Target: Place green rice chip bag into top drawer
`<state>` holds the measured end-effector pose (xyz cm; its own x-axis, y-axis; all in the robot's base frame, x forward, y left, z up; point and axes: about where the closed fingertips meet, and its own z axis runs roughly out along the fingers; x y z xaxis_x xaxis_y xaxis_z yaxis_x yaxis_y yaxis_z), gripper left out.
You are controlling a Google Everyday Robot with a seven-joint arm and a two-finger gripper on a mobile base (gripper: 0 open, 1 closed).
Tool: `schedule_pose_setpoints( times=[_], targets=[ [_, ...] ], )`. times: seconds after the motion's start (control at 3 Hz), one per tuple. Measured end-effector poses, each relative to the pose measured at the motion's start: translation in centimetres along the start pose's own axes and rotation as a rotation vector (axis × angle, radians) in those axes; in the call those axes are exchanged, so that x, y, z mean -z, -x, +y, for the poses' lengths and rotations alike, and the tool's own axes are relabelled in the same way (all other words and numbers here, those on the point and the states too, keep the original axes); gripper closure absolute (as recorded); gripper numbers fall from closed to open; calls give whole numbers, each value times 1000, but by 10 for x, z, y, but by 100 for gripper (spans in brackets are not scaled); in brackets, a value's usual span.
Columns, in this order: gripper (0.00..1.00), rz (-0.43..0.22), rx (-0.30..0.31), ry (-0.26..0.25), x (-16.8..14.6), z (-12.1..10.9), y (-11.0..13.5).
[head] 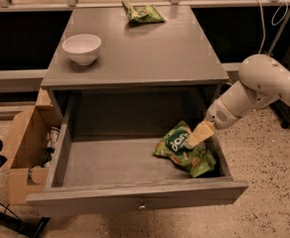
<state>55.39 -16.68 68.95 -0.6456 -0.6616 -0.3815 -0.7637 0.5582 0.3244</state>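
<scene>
The green rice chip bag (183,151) lies on the floor of the open top drawer (110,163), in its right half near the right wall. It is bright green with white lettering and orange patches. The drawer's flat grey front panel (85,198) has one small round knob (142,207). My gripper (198,135) reaches in over the drawer's right wall from the white arm (264,86) and sits at the bag's upper right edge, touching or almost touching it.
On the grey cabinet top (150,53) stand a white bowl (82,48) at the left and a smaller, darker green bag (142,13) at the back. An open cardboard box (22,150) sits on the floor left of the drawer. Cables (264,24) hang at the back right.
</scene>
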Motion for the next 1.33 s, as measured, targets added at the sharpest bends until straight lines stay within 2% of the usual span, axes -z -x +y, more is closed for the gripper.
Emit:
schedule_pose_setpoints(
  times=[0.33, 0.67, 1.0, 1.33],
  targets=[
    [0, 1, 0, 2, -1, 0, 0],
    [0, -27, 21, 18, 8, 1, 5],
    [0, -87, 116, 23, 62, 14, 16],
    [0, -50, 316, -1, 130, 50, 21]
  ],
)
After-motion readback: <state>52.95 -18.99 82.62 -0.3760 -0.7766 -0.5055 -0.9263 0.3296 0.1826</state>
